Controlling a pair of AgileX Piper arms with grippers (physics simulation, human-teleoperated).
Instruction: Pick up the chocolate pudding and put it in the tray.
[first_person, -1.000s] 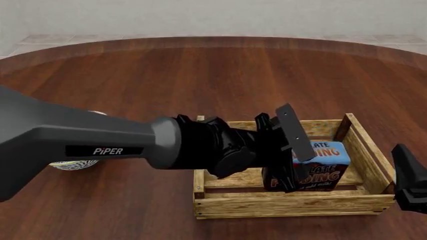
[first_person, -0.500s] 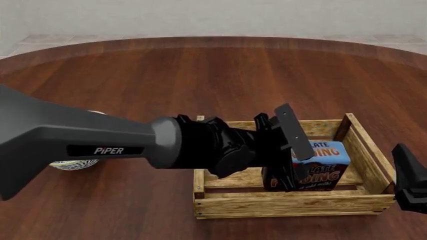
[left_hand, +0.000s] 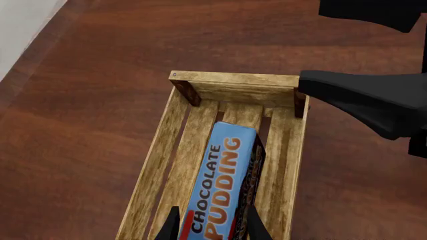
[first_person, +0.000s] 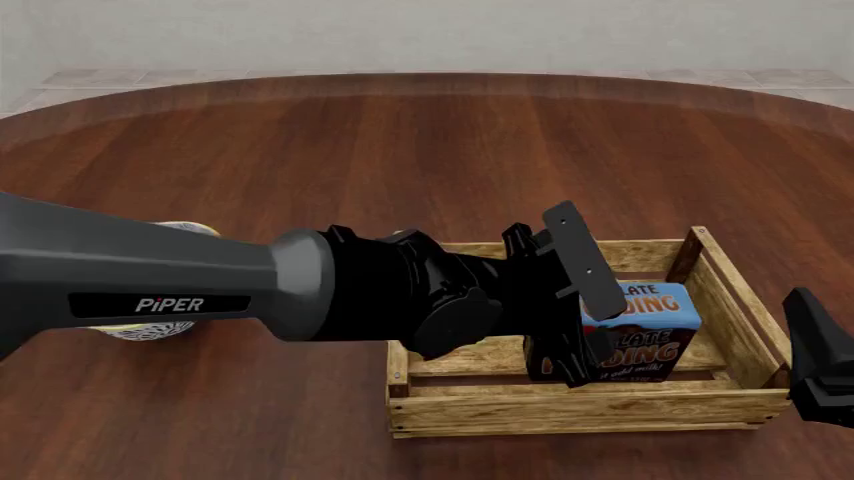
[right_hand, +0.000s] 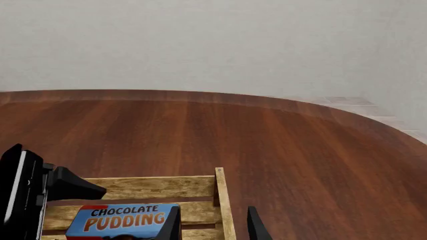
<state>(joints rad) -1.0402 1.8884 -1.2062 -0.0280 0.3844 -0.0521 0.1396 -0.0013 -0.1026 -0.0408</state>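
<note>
Front view: chocolate pudding (first_person: 646, 333) is seen standing inside the tray (first_person: 587, 405), on its slats. Left gripper (left_hand: 209, 231) is open around the carton. Right gripper (right_hand: 212, 225) is parked past the tray's right edge, fingers spread, nothing held.

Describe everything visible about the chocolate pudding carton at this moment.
The chocolate pudding is a small rectangular carton: blue top face with a red corner and white and orange "CHOCOLATE PUDDING" lettering, dark brown front. It looks like printed cardboard, undamaged. It sits inside the tray, on the slatted floor as far as can be seen, lengthwise along the slats. The left pincer straddles its near end, fingers close on either side; contact cannot be confirmed.
</note>
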